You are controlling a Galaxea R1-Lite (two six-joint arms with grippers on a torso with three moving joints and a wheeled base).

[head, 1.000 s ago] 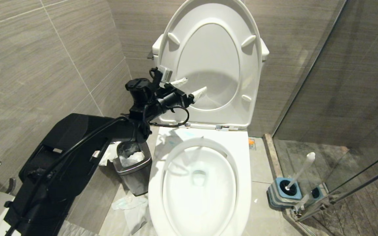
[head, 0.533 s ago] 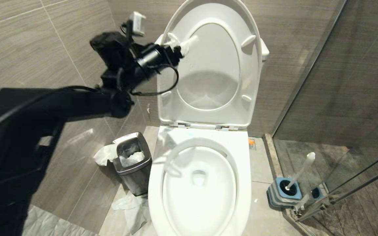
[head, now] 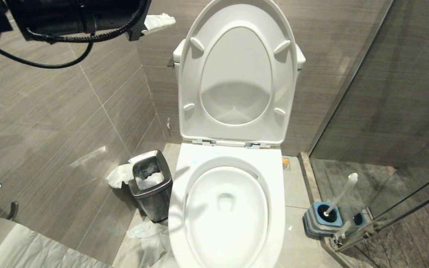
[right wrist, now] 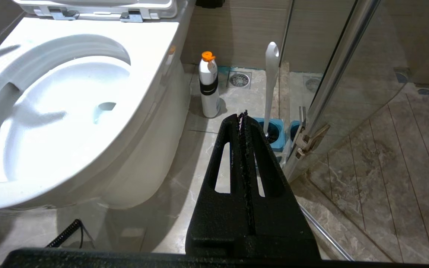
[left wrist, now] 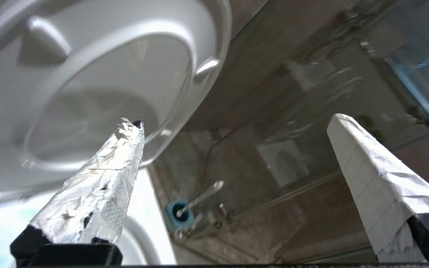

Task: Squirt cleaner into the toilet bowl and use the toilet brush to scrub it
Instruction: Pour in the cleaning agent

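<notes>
The white toilet bowl (head: 233,153) stands open below me with its lid (head: 237,74) raised against the wall. Faint teal smears of cleaner (head: 214,152) mark the back of the rim. The toilet brush (head: 343,193) leans in its blue holder (head: 322,220) on the floor, to the right of the toilet by the glass. My left gripper (left wrist: 235,121) is high at the upper left, open, its white-wrapped fingers (head: 158,21) wide apart and empty. My right gripper (right wrist: 242,113) hangs low beside the bowl, shut on nothing, with the brush (right wrist: 271,82) beyond it.
A small steel waste bin (head: 151,182) with tissue stands left of the toilet, and crumpled paper (head: 147,232) lies on the floor. A glass shower partition (head: 385,130) closes the right side. A white bottle with an orange cap (right wrist: 209,85) stands on the floor to the right of the toilet, near its back.
My left arm has swung up from in front of the lid to the top left corner of the head view. Its gripper stayed open. The right gripper has not moved.
</notes>
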